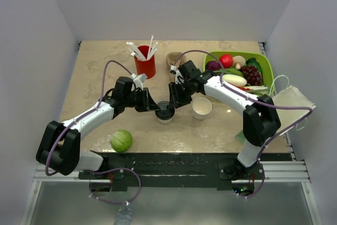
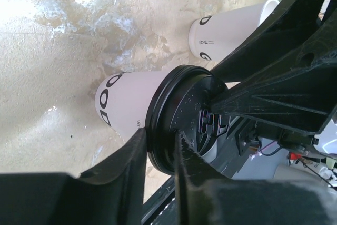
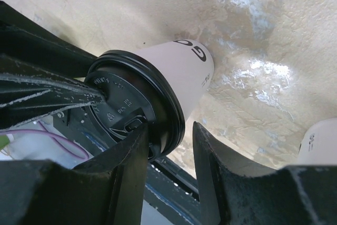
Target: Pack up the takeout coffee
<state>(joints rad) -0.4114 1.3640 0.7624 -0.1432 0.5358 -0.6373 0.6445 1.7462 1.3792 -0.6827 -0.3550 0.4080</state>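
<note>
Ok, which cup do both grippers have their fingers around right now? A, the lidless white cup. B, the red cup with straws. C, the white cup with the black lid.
C: the left gripper and the right gripper each straddle the rim of the lidded cup, while the lidless cup stands apart.

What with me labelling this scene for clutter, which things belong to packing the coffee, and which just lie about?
Job: lidded cup; left gripper and right gripper, both at its lid; bag, probably.
Lying about: lidless cup; red cup; cabbage; produce tray.
</note>
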